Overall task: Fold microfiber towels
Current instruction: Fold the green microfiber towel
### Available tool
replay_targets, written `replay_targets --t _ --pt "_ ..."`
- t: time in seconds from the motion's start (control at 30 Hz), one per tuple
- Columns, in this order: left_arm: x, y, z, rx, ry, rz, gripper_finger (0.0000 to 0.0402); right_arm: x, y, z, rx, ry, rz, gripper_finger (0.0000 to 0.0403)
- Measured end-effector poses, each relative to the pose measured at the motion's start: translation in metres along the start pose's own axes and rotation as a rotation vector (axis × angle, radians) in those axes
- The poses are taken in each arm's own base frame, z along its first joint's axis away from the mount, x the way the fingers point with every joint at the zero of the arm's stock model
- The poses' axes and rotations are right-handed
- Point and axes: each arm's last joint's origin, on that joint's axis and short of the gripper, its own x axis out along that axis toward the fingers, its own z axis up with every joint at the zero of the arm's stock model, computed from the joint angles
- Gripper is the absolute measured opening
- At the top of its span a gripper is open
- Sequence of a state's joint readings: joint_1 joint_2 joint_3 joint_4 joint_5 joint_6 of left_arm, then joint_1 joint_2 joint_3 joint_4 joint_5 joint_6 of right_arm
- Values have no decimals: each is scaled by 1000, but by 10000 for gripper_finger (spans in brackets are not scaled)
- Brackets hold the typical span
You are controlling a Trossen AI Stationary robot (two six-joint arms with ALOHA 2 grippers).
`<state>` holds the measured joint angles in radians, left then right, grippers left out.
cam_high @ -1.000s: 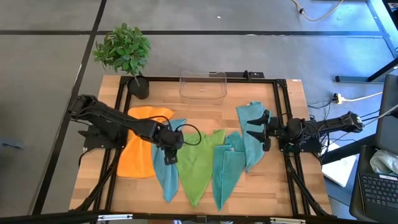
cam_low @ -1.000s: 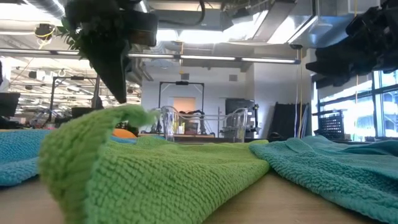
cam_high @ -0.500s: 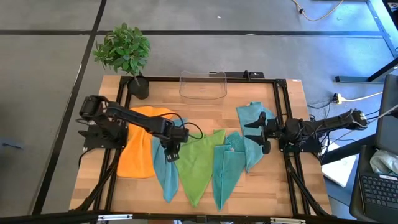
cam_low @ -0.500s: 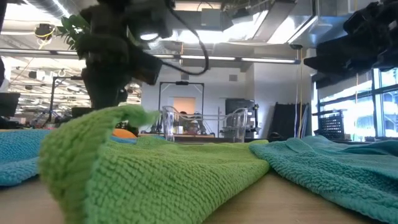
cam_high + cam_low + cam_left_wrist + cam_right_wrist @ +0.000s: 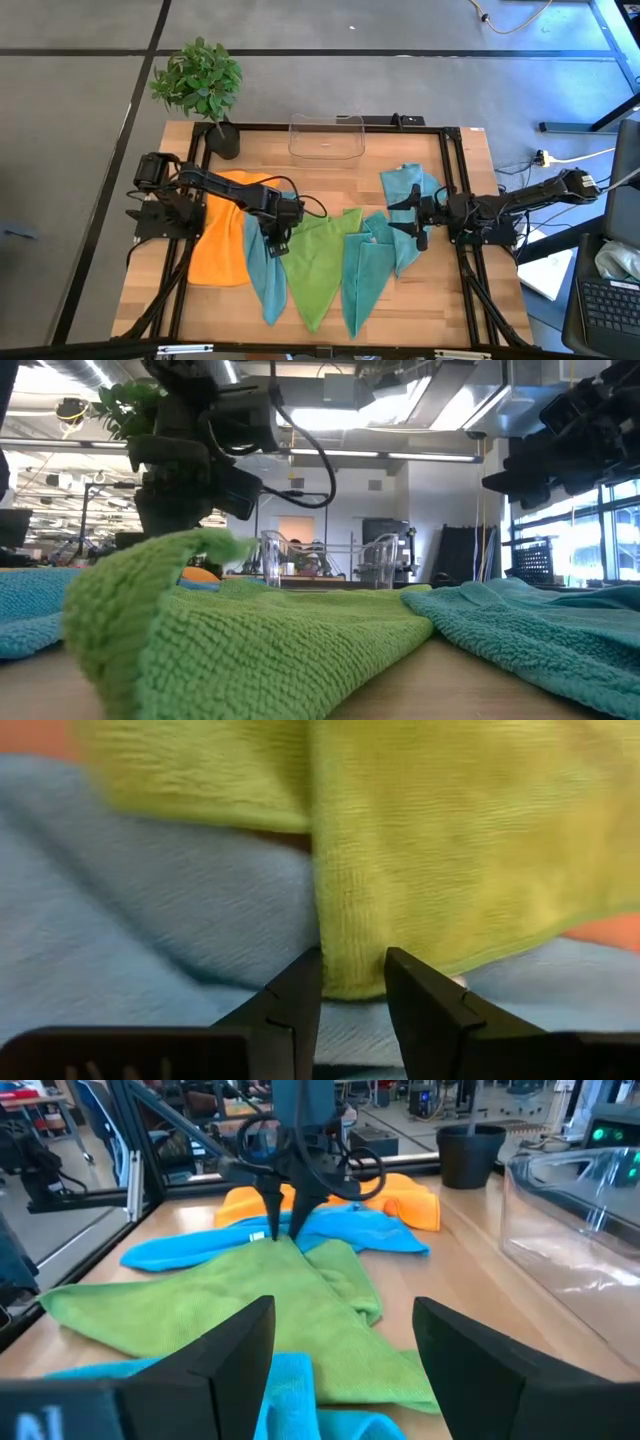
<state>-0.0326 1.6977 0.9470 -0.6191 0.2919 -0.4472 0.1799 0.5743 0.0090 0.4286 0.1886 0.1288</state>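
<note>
A lime green towel (image 5: 318,262) lies crumpled at the table's middle. Teal towels lie on either side of it (image 5: 262,275) (image 5: 362,270) and at the right (image 5: 405,200), and an orange towel (image 5: 222,245) lies at the left. My left gripper (image 5: 274,247) points steeply down, open, over the green towel's left corner (image 5: 285,1245). Its fingers stand on either side of a raised edge of the green cloth (image 5: 350,950). My right gripper (image 5: 405,222) hovers level and open above the right teal towel, holding nothing. My left gripper comes from above with a narrow ridge of the green towel's edge (image 5: 352,975) between its open fingers (image 5: 300,995). The towel lies on the teal towel and the table. Whether the fingertips touch the cloth, I cannot tell.
A clear plastic bin (image 5: 326,137) stands at the table's far edge, a potted plant (image 5: 200,85) at the far left corner. Black frame rails (image 5: 450,170) run along the table's sides. Bare wood shows at the far middle.
My left gripper has sunk toward the green towel's left corner and tipped steeper, its arm swinging toward the far edge. Its opening is unchanged. My right gripper has edged toward the table's left. The towels lie as before.
</note>
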Motion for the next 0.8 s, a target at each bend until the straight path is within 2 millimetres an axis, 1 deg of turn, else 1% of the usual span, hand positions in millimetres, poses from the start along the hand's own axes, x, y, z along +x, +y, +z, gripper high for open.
replay_targets --t 0.1,0.37,0.57,0.7,0.8 --pt "3 1 0 -10 -4 -41 106 1 0 -1 -1 13 -2 239" --pt "3 -1 1 -3 -5 -76 106 1 0 -2 -1 15 -2 239" --pt "3 -4 4 16 -41 -98 104 1 0 -1 -2 9 -2 239" --pt "0 -11 9 48 -78 -116 84 1 0 0 -3 0 0 239" --pt "-5 -22 14 116 -110 -134 52 1 0 0 -6 -1 0 239"
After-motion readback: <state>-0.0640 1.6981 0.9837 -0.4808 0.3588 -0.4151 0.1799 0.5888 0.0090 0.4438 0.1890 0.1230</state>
